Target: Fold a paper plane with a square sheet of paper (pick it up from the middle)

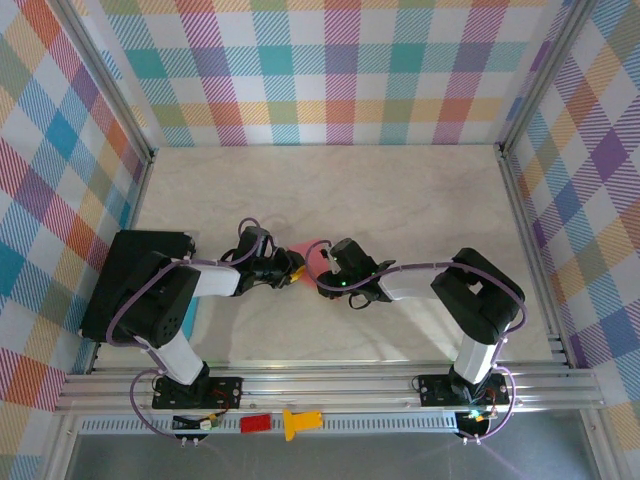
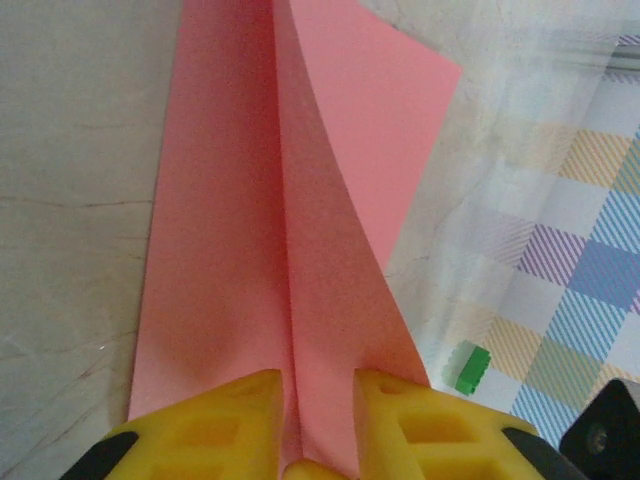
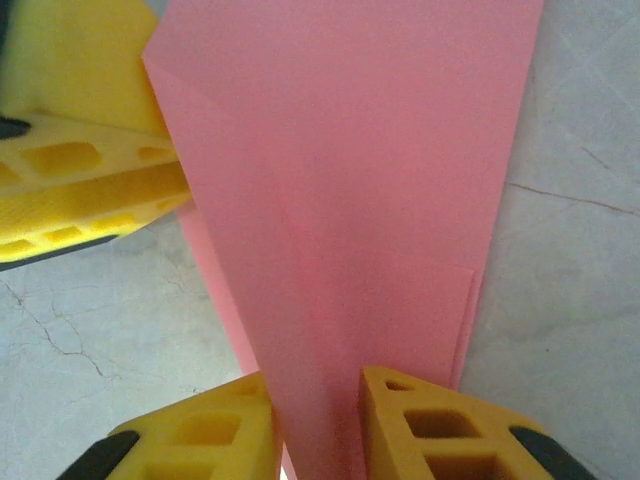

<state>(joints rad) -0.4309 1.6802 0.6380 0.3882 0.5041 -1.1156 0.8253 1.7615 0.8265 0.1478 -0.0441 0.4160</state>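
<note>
Pink paper (image 1: 313, 247) sits mid-table, straight up the table (image 1: 420, 200) from the yellow piece (image 1: 298, 424) on the front rail, well apart from it. It is partly folded: long, tapering, with a centre ridge and one flap standing up. Not a finished plane yet.

Left gripper (image 2: 318, 382) is up-table and slightly left of the yellow piece. The paper ridge runs between its narrow-set jaws; can't tell if it is actually pinched or just straddled. Right gripper (image 3: 315, 385) is up-table and slightly right of the yellow piece. The tapered end of the paper passes between its jaws, same narrow gap; can't tell if it is clamped.

In the right wrist view the left arm's fingers (image 3: 90, 170) are touching or just beside the paper's edge.

Risks, my read:
- Both claws are on one thin sheet, so opposed pulling probably tears it or pops the crease.
- If either grip is loose, the paper slides and the next fold lands skewed.
- The fingers work very close together, so a bump could crumple the standing flap.
- Pressing down off the ridge line would likely add a stray crease.
</note>
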